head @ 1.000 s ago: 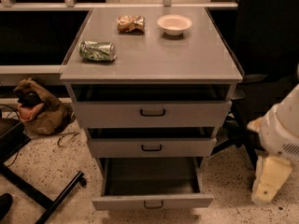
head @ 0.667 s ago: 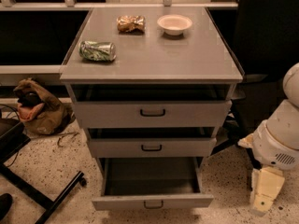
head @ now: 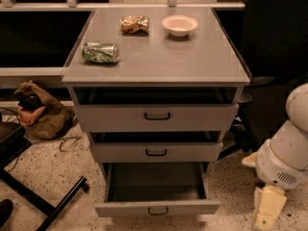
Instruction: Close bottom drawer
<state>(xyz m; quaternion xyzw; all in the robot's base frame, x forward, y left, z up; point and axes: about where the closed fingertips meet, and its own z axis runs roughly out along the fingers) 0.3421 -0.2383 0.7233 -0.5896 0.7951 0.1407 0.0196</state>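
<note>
Gripper: low at the right, beside the cabinet, touching nothing; fully open.
Bottom drawer: pulled well out, its front panel left of the gripper and apart from it.
Risk: a sideways approach could clip the panel's right corner.
Risk: an off-centre push, away from the handle, may skew and jam the drawer.

Arm at lower right, bent downward; gripper hanging low, pointing down
</note>
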